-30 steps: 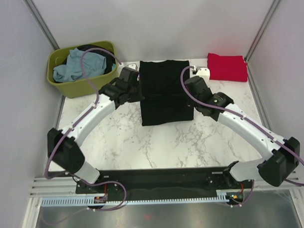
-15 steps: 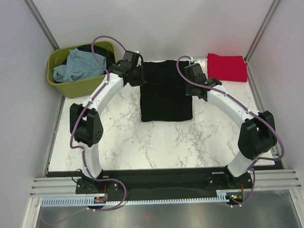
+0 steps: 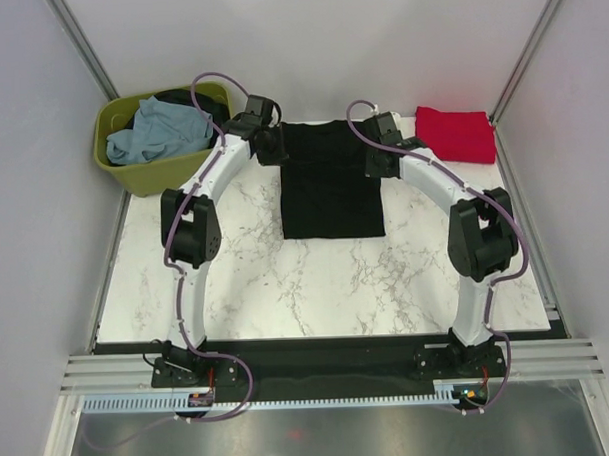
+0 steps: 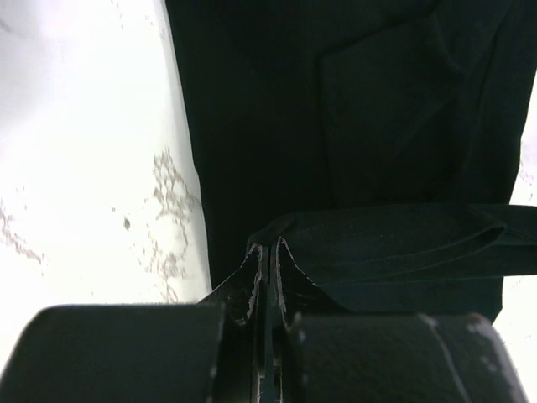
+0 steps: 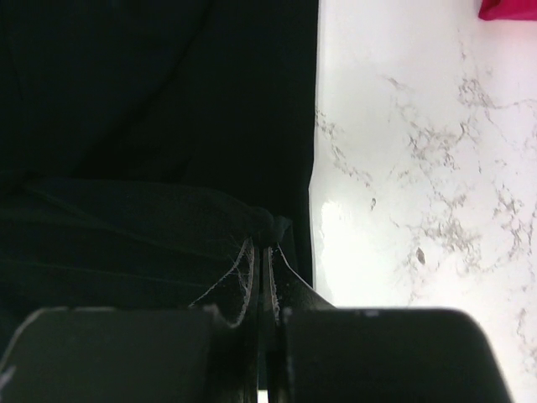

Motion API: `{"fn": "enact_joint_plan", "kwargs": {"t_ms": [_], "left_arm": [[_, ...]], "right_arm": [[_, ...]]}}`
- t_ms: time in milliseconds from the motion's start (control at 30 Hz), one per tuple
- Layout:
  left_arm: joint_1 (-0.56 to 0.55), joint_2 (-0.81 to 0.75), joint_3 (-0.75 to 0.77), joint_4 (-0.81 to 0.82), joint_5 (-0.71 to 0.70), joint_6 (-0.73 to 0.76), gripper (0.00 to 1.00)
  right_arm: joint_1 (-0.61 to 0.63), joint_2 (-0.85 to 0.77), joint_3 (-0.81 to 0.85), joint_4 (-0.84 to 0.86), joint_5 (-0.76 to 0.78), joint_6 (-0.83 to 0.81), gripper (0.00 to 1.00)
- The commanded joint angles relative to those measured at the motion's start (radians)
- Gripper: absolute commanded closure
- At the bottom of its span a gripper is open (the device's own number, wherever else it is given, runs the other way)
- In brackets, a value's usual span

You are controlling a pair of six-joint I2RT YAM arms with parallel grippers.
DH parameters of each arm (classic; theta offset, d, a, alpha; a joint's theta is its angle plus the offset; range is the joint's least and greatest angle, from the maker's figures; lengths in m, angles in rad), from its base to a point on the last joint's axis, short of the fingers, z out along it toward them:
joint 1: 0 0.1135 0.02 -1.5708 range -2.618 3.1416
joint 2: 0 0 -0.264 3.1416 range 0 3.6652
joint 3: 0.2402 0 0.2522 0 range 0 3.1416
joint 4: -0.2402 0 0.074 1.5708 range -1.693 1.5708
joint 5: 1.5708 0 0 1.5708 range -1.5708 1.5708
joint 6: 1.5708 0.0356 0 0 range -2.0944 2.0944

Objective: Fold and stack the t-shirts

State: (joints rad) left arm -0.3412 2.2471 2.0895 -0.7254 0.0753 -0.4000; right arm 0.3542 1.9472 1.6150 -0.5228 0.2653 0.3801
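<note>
The marble table (image 3: 316,278) bore the black t-shirt (image 3: 331,187) in its far middle, a long flat rectangle between the olive-green tub (image 3: 143,176) and the red t-shirt (image 3: 454,134). The left gripper (image 4: 267,252) was clenched on a doubled fold at the shirt's left edge near the far end. The right gripper (image 5: 262,239) pinched the matching fold on the right edge. Both wrist views showed cloth nipped between closed fingers, raised a little above the layer beneath.

The likeliest trouble was a crooked fold. If one arm travelled faster or let go sooner, the held layer would land skewed and its edges would not meet. Thin cloth could also slip from so small a bite, or the under layer could drag along and bunch.

The tub stood at the far left corner. It held a crumpled pale blue-grey shirt (image 3: 161,133) on top, with a dark garment (image 3: 208,101) showing at its far side. The red t-shirt lay folded at the far right corner, well apart from the tub and in no container
</note>
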Motion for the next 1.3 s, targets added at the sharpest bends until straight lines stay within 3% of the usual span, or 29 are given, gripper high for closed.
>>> {"fn": "enact_joint_plan", "kwargs": {"t_ms": [0, 133, 367, 500, 533, 600, 633, 667, 700, 733, 767, 867, 933, 1033, 1133, 1267], "left_arm": [[0.033, 0.049, 0.125, -0.002, 0.004, 0.078, 0.96], [0.045, 0.107, 0.214, 0.004, 0.046, 0.079, 0.96], [0.045, 0.135, 0.236, 0.061, 0.064, 0.093, 0.94], [0.047, 0.15, 0.238, 0.06, 0.072, 0.087, 0.87], [0.048, 0.155, 0.236, 0.061, 0.069, 0.084, 0.79], [0.057, 0.18, 0.25, 0.061, 0.058, 0.07, 0.62], [0.062, 0.196, 0.3, 0.058, 0.051, 0.069, 0.38], [0.068, 0.219, 0.331, 0.043, 0.044, 0.063, 0.28], [0.083, 0.226, 0.357, 0.04, 0.041, 0.052, 0.2], [0.091, 0.224, 0.391, 0.04, 0.052, 0.024, 0.05], [0.097, 0.217, 0.4, 0.038, 0.057, 0.014, 0.04], [0.102, 0.111, 0.334, 0.04, 0.032, -0.031, 0.03], [0.097, 0.031, 0.256, 0.041, 0.038, -0.042, 0.04], [0.09, -0.056, 0.135, 0.044, 0.067, -0.048, 0.07], [0.059, -0.121, 0.04, 0.044, 0.099, -0.014, 0.13], [-0.002, -0.226, -0.161, 0.098, 0.061, -0.022, 0.17]], "right_arm": [[-0.029, 0.033, 0.08, 0.001, 0.028, -0.026, 1.0], [-0.055, 0.071, 0.123, -0.003, 0.005, -0.021, 1.0], [-0.069, 0.087, 0.161, -0.002, -0.018, -0.027, 1.0], [-0.08, 0.116, 0.187, 0.0, -0.049, -0.026, 1.0], [-0.084, 0.13, 0.2, -0.008, -0.057, -0.026, 0.98], [-0.093, 0.18, 0.253, -0.016, -0.064, -0.021, 0.68], [-0.107, 0.202, 0.282, -0.029, -0.072, -0.023, 0.52], [-0.115, 0.257, 0.372, -0.042, -0.078, -0.026, 0.31], [-0.122, 0.289, 0.434, -0.061, -0.081, -0.029, 0.27], [-0.139, 0.324, 0.504, -0.122, -0.09, -0.038, 0.25], [-0.147, 0.393, 0.66, -0.158, -0.109, -0.043, 0.23], [-0.167, 0.418, 0.772, -0.178, -0.138, -0.084, 0.2], [-0.178, 0.382, 0.735, -0.175, -0.132, -0.084, 0.19], [-0.189, 0.241, 0.504, -0.108, -0.19, -0.06, 0.18], [-0.19, 0.022, 0.099, 0.068, -0.294, -0.044, 0.2], [-0.179, -0.047, -0.076, 0.182, -0.402, -0.018, 0.23]]}}
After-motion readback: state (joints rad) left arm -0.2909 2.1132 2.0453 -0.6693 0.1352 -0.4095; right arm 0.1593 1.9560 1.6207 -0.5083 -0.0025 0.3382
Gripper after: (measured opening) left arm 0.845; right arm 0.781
